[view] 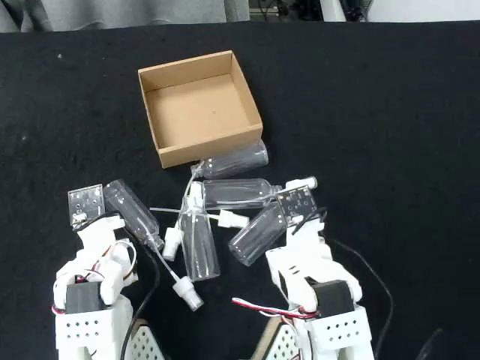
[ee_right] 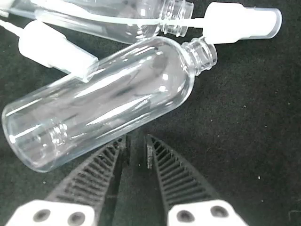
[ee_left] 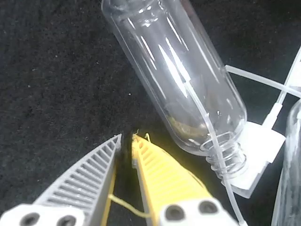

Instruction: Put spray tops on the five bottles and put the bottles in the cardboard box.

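- The left gripper (ee_left: 126, 137) sat low over the black table (view: 390, 112), drawn to a narrow slit and holding nothing, apparently lined up beside its target.
- Just ahead lay a clear bottle (ee_left: 188, 84) on its side, a spray top (ee_left: 256, 150) against its bare threaded neck, not screwed on.
- The right gripper (ee_right: 136, 140), equally narrow and empty, faced an open-necked bottle (ee_right: 103, 103), probably its next pick.
- Beyond, the remaining bottles lay heaped, one bottle (view: 236, 160) touching the cardboard box (view: 210, 146), which held none, so the task looked barely begun.
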